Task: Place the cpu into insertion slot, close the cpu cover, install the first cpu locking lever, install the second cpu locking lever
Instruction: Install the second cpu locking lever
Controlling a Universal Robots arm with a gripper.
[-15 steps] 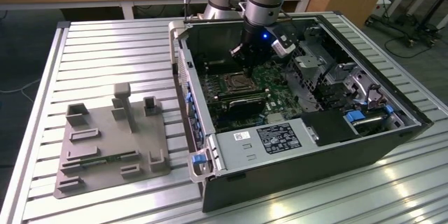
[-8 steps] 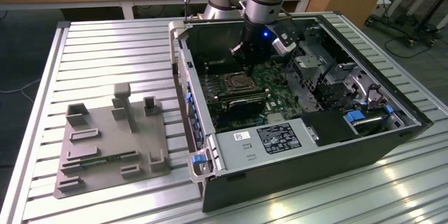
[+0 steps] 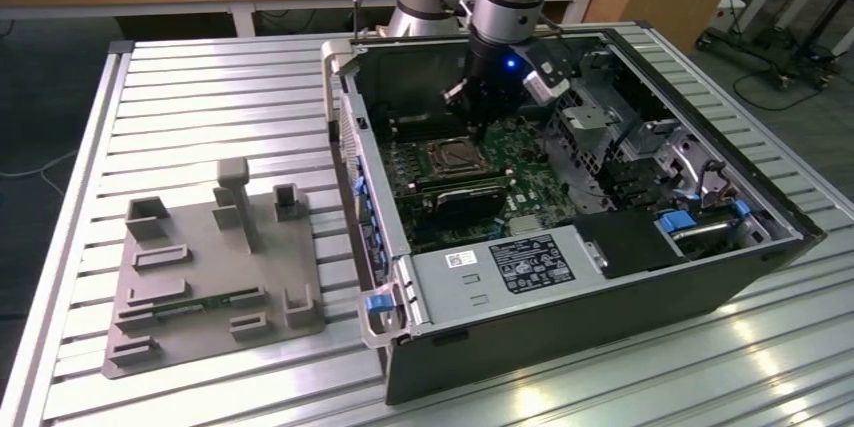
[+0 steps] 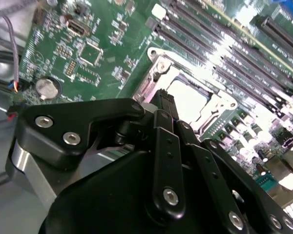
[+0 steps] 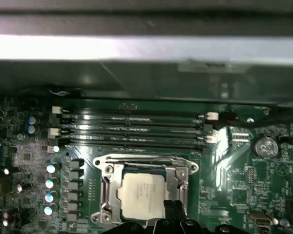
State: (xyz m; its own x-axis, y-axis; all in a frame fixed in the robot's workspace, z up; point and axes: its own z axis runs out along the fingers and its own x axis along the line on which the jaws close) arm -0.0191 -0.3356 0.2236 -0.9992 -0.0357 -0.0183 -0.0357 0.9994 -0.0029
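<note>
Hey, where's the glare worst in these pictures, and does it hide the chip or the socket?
In the second wrist view, strong glare washes out the cpu top and streaks the memory slots; in the first wrist view a bright band runs along the case wall, yet the cpu stays readable inside the cpu cover; the exterior view is evenly lit, with sheen on the table.

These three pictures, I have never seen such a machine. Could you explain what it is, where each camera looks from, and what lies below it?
It is one grey robot arm reaching into an open black computer case on a slatted metal table. The exterior view looks from outside; both wrist views ride on the arm. Its black hand hangs just above the silver-rimmed square socket, where the silvery-tan square chip lies on the green circuit board. Beside the case lies a grey plastic fixture tray.
</note>
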